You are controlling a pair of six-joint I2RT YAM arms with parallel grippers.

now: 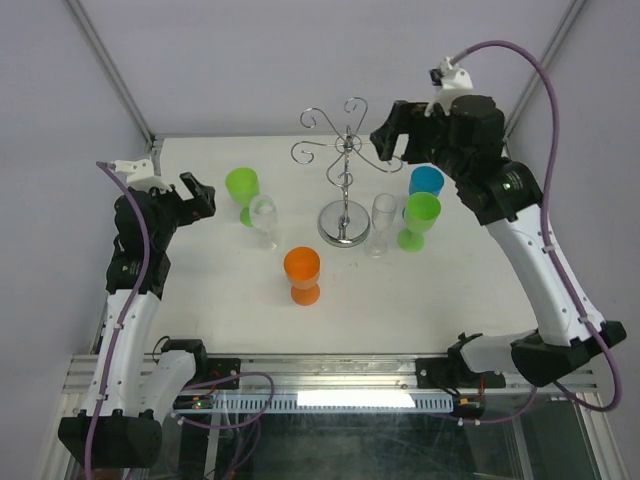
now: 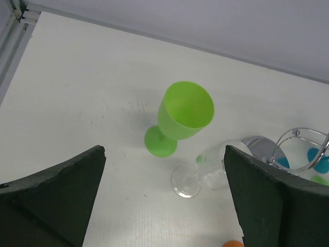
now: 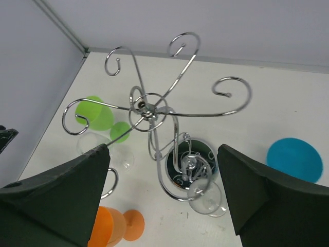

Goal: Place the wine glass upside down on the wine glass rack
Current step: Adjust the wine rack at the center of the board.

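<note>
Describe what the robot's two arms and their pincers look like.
The left arm and right arm have white lower links and black upper joints. A purple cable runs along each. A small white camera mount tops each wrist. The left pincer and right pincer have dark, wedge-shaped fingers.

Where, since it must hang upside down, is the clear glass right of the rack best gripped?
Probably the bowl of the clear glass, from the near side: upright, flanked by the rack and a green goblet; stem and foot must stay free for hanging.
</note>
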